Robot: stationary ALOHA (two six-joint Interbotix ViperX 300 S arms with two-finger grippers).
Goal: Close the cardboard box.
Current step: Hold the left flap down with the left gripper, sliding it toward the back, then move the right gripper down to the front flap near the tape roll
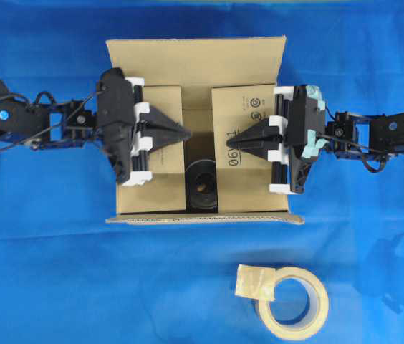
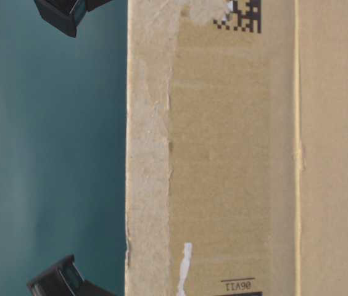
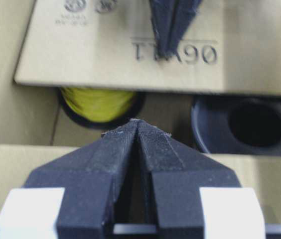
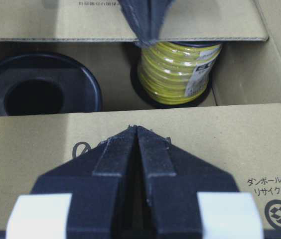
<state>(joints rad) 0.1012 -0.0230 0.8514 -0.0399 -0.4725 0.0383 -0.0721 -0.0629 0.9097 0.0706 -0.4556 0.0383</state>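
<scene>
Blue cloth under the cardboard box; left gripper and right gripper pinched closed, empty, above its side flaps

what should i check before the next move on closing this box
1. Both side flaps folded in: ok, left flap and right flap lie flat on the cardboard box.
2. Left gripper shut over its flap: ok.
3. Right gripper shut over its flap: ok.
4. Contents below flap level: ok, yellow spool and black reel sit under.
5. Long flaps folded: not ok.
6. Tape roll within reach: cannot tell.
</scene>
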